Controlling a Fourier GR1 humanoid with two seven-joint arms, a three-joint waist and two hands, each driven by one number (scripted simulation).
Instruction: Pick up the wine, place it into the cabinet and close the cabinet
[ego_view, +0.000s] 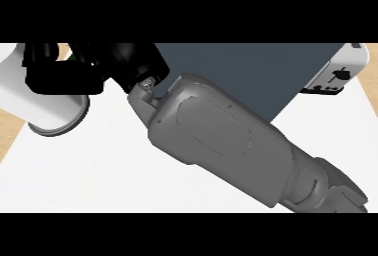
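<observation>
White counter (111, 170), grey forearm (214, 140) partly hiding cabinet (258, 70) beside toaster (341, 70).

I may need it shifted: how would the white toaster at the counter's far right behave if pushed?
The white boxy toaster looks squat and rigid, so it would probably slide rather than tip. Its black lever sticks out and might snag.

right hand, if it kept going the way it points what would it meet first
Pointing up-left, the right hand overlaps the white rounded object at the view's left, so that looks first in line; depth is unclear, so it may pass above it.
</observation>
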